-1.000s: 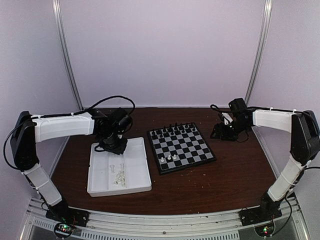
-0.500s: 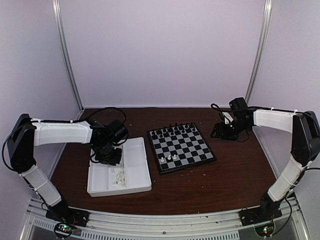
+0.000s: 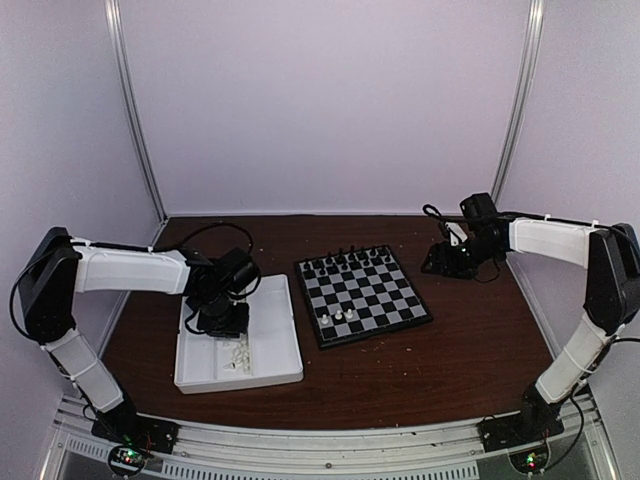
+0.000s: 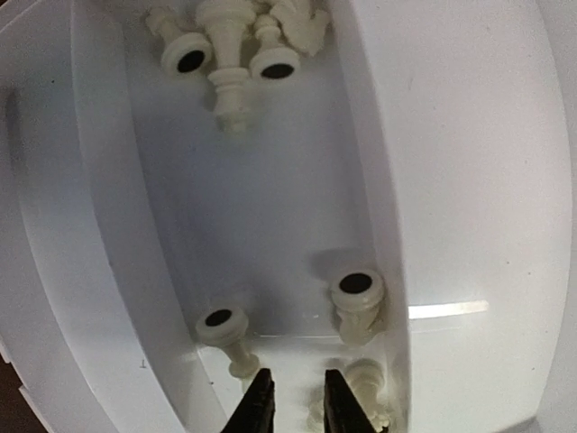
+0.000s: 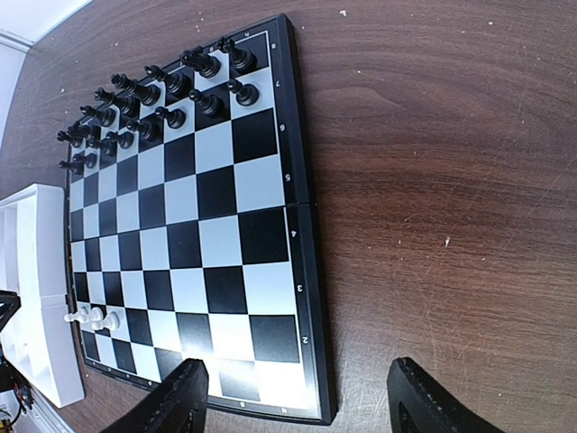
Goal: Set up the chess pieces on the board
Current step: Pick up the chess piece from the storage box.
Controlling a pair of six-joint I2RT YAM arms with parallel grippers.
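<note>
At the left of my overhead view the left gripper (image 3: 222, 318) points down into the white tray (image 3: 190, 378), over its narrow middle compartment. On its wrist feed the two dark fingertips (image 4: 261, 408) sit at the bottom edge, close together with only a slim gap, and I see nothing pinched in it. The pieces (image 4: 230, 41) are tiny cream-white plastic men with round bases, each base showing a dark spot at its centre. Several lie tumbled in a heap at the top of that feed. Two more lie on their sides lower down, one (image 4: 221, 325) just left of the tips and one (image 4: 358, 302) against the compartment wall to the right, and a further one (image 4: 365, 383) is half hidden beside the right tip. From above, other pieces show as a pale cluster in the tray's lower half. Right of the tray, on the brown table (image 3: 400, 380), lies the board (image 3: 375, 300), chequered black and pale with a black rim. Three white pieces (image 3: 338, 316) stand near its lower left edge, and black men (image 3: 350, 258) fill its two top rows. At the right the right gripper (image 3: 450, 262) is raised above the table, well apart from the board. Its fingers (image 5: 171, 406) are spread wide with nothing between them.
</note>
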